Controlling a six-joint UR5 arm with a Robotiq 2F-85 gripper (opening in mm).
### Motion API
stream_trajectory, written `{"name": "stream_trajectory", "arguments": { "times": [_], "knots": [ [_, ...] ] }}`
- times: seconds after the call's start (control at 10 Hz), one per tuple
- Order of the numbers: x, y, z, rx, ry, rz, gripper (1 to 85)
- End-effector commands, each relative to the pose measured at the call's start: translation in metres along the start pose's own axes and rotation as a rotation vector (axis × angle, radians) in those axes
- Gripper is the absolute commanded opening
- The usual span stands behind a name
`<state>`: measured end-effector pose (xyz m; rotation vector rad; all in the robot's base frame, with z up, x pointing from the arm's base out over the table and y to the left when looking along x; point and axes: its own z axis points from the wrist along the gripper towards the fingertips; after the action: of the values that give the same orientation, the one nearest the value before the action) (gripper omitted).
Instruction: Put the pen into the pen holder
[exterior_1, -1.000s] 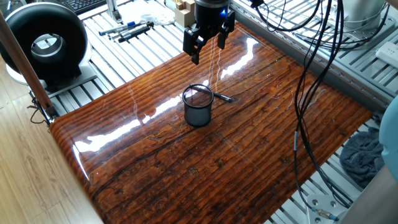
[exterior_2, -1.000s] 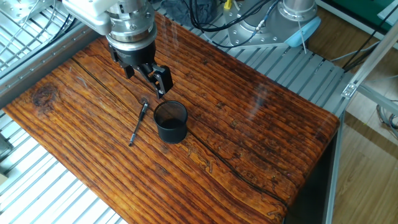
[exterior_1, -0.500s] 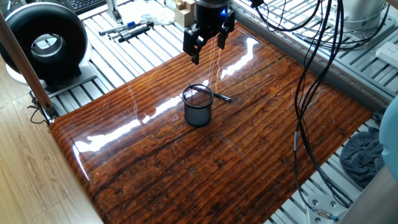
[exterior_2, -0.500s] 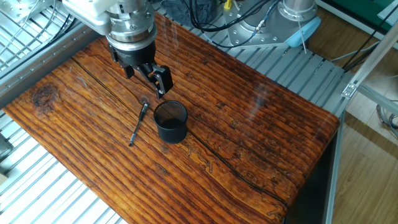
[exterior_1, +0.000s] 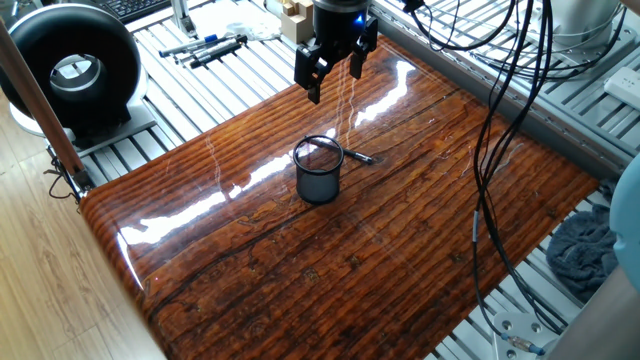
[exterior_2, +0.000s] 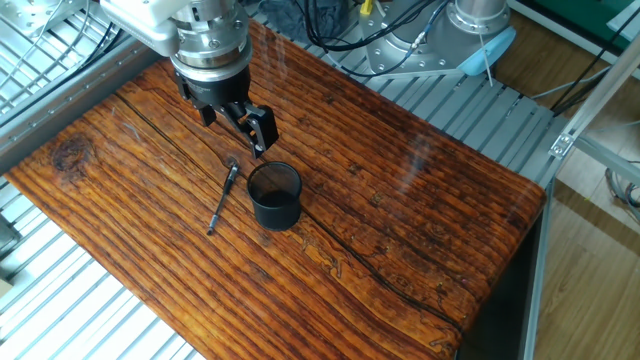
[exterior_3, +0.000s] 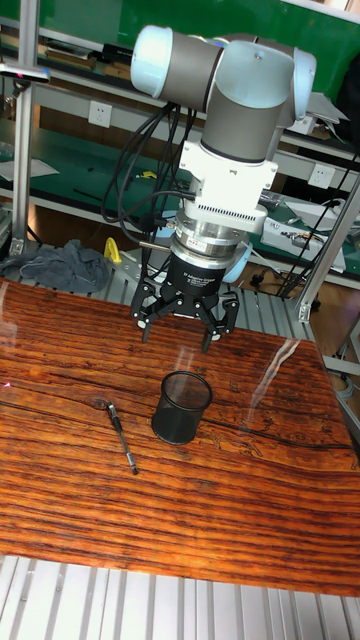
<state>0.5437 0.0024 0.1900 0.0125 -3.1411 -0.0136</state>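
The pen (exterior_2: 222, 198) is thin and black and lies flat on the wooden table (exterior_2: 400, 230), just beside the pen holder (exterior_2: 274, 196), a small dark mesh cup standing upright. In one fixed view only the pen's end (exterior_1: 360, 157) shows past the pen holder (exterior_1: 319, 170). My gripper (exterior_2: 235, 130) hangs high above both, open, with nothing between its fingers. The tall fixed view shows the gripper (exterior_3: 178, 338) pointing straight down, above and between the pen (exterior_3: 122, 423) and the pen holder (exterior_3: 181, 407).
A big black round fan (exterior_1: 75, 70) stands off the table's left corner. Black and blue markers (exterior_1: 205, 47) and wooden blocks (exterior_1: 293, 18) lie on the slatted bench behind. Black cables (exterior_1: 500, 100) hang over the right side. A grey cloth (exterior_1: 585, 250) lies at the far right.
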Motion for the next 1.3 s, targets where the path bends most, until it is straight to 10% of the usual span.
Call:
{"name": "stream_trajectory", "arguments": {
  "times": [0.0,1.2],
  "knots": [
    [-0.0054,0.0074,-0.0001,-0.019,-0.022,-0.037,1.3],
    [-0.0063,0.0068,0.0011,-0.008,-0.026,-0.039,1.3]
  ]
}}
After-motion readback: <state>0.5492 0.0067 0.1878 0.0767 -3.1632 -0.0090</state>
